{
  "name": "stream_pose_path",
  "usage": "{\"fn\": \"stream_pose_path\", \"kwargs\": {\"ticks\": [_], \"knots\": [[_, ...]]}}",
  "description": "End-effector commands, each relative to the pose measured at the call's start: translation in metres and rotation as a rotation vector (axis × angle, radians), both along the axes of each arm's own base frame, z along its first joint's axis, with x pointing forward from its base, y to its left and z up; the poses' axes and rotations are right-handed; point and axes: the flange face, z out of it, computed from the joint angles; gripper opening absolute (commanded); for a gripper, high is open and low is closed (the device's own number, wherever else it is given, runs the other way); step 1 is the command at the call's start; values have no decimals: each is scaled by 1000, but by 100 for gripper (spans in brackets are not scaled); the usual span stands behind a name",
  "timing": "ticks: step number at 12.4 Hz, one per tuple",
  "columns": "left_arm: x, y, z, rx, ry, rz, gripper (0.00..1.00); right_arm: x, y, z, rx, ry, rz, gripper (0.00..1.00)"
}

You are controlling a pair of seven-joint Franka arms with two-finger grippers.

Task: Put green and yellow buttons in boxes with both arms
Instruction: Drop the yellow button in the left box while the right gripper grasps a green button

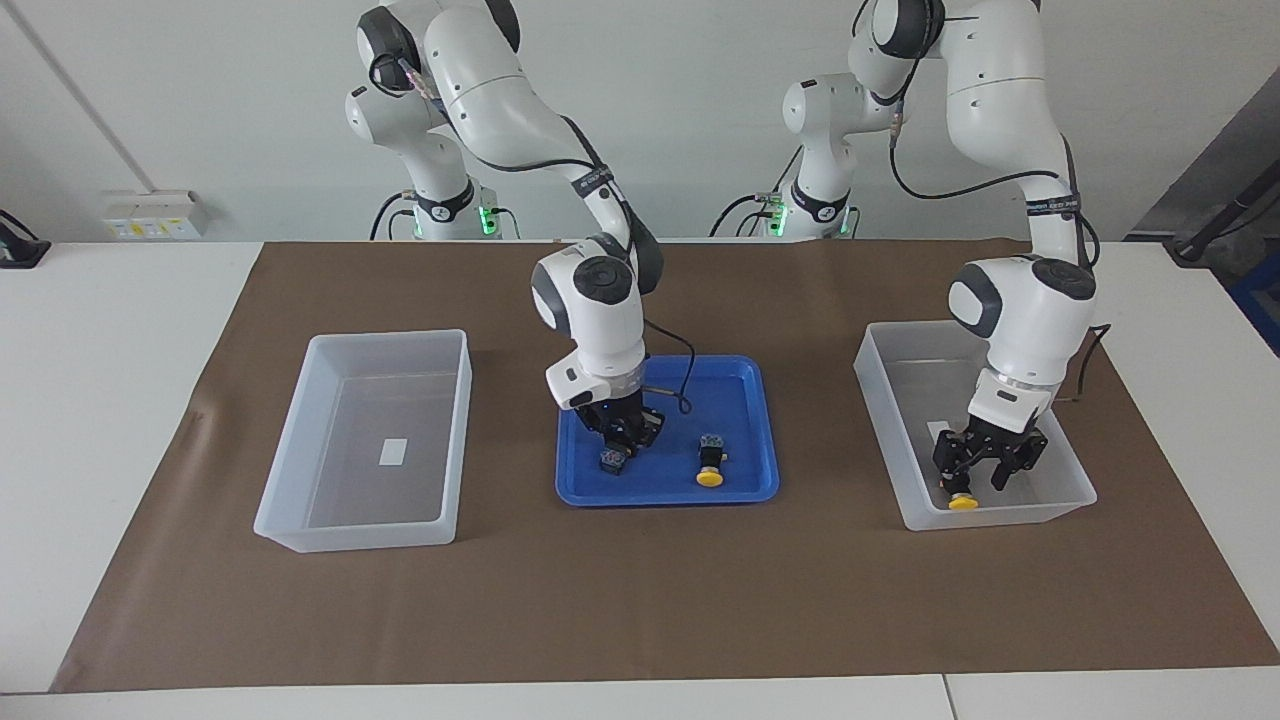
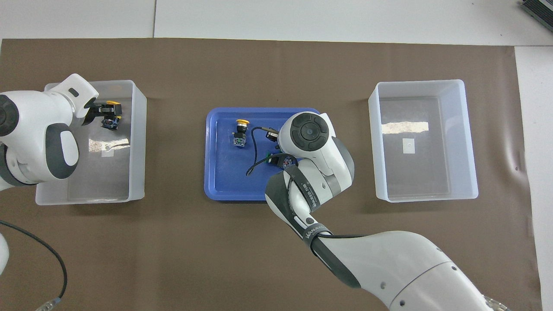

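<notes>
My two glossy white jointed arms (image 1: pixel 490 90) have dark grey joint caps, black bands lettered white, looping black cables (image 1: pixel 950 185), black two-finger grippers (image 1: pixel 978 478), green base lights

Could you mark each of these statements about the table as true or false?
1. The box at the right arm's end holds no button. True.
2. A yellow button lies in the blue tray. True.
3. The left gripper hangs over the blue tray. False: it is open in the box at the left arm's end, just above the other yellow button.
4. The right gripper is open, high above the table. False: it is down in the blue tray, shut on a green button.
</notes>
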Motion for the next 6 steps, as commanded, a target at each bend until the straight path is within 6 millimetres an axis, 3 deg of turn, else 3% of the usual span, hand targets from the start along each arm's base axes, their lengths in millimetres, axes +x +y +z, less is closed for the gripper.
{"fn": "stream_pose_path", "kwargs": {"ticks": [1,4,5,6], "knots": [[-9,2,52,-1,10,-14,100,9,-7,38,13,13,-36,0],[-21,-19,113,-8,54,-44,100,15,-52,131,27,-21,-29,0],[-18,-46,128,-12,85,-82,100,15,-79,158,0,-21,17,0],[-17,-69,130,-22,89,-88,100,17,-105,175,-21,-11,57,0]]}}
